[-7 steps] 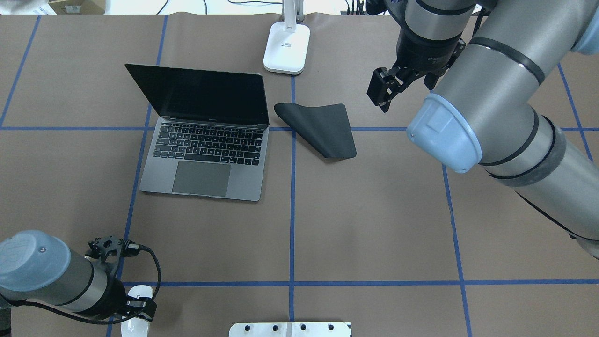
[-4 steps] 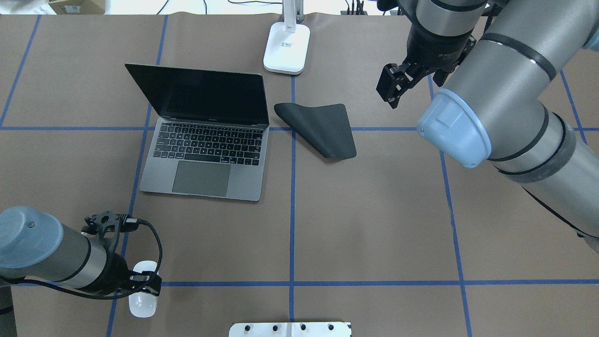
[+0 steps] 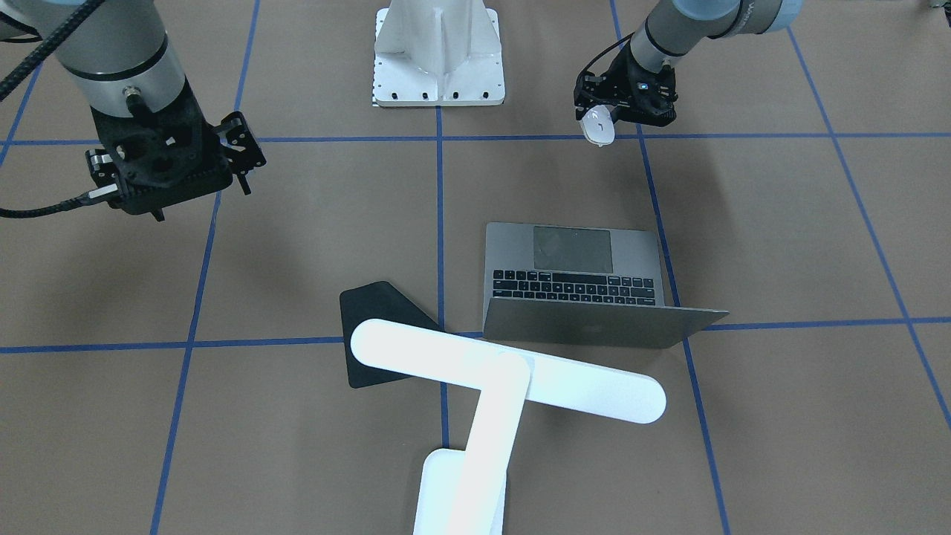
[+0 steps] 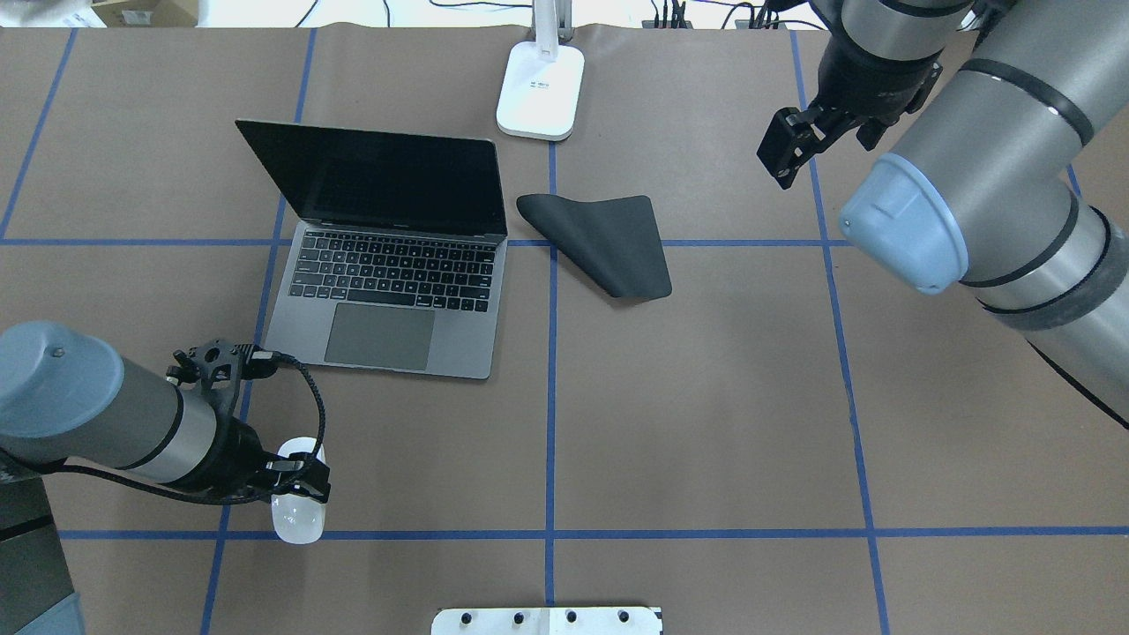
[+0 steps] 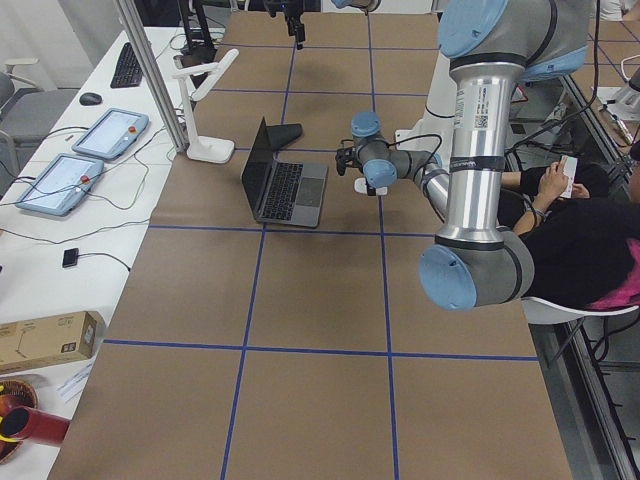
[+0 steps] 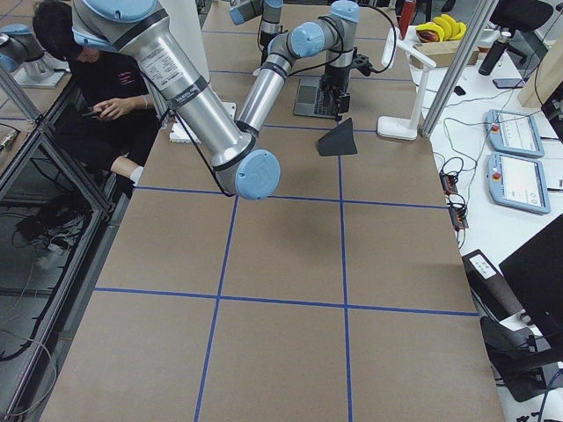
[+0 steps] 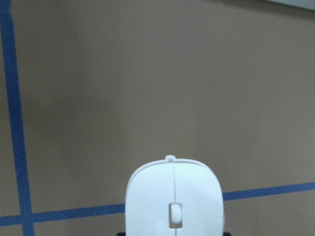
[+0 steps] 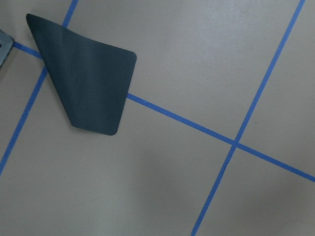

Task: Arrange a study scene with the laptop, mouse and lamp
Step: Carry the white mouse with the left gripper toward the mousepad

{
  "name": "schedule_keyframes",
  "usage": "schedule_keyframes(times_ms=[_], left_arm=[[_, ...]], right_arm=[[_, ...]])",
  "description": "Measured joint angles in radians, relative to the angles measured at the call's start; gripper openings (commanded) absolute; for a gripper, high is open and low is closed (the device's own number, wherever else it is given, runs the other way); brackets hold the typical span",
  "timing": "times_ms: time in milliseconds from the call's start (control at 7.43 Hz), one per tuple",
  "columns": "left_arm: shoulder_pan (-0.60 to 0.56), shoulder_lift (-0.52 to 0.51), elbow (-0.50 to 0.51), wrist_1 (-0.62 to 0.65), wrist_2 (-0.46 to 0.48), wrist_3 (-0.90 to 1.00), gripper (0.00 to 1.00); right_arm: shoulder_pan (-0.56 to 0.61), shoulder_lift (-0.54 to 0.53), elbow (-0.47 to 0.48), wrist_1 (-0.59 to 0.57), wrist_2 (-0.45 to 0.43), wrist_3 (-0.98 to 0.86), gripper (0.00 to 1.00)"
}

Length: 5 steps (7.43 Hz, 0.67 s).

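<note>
The grey laptop (image 4: 388, 265) stands open left of centre, and it also shows in the front view (image 3: 579, 275). The white lamp stands behind it, its base (image 4: 540, 88) at the far edge and its bar head (image 3: 505, 371) raised above the base. My left gripper (image 4: 298, 489) is shut on the white mouse (image 4: 297, 520), near the robot side and in front of the laptop's left part. The mouse also shows in the left wrist view (image 7: 172, 201) and the front view (image 3: 598, 126). My right gripper (image 4: 783, 150) is open and empty, raised at the far right.
A flat black pad (image 4: 609, 238) lies right of the laptop with one edge curled up, and it also shows in the right wrist view (image 8: 83, 83). A white bolted pedestal (image 4: 547, 620) sits at the near edge. Blue tape lines cross the brown table.
My left gripper has carried the mouse away from the near edge, forward and slightly right toward the laptop. My right gripper has moved right and farther from the black pad.
</note>
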Motion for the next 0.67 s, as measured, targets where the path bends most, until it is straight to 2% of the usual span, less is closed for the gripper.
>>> schedule_keyframes(times_ms=[404, 673], left_arm=[[-0.019, -0.210, 0.015, 0.210, 0.001, 0.012, 0.62], [-0.035, -0.347, 0.079, 0.288, 0.006, 0.014, 0.62]], right_arm=[[0.039, -0.056, -0.008, 0.069, 0.009, -0.006, 1.00], [0.065, -0.066, -0.016, 0.073, 0.013, -0.018, 1.00]])
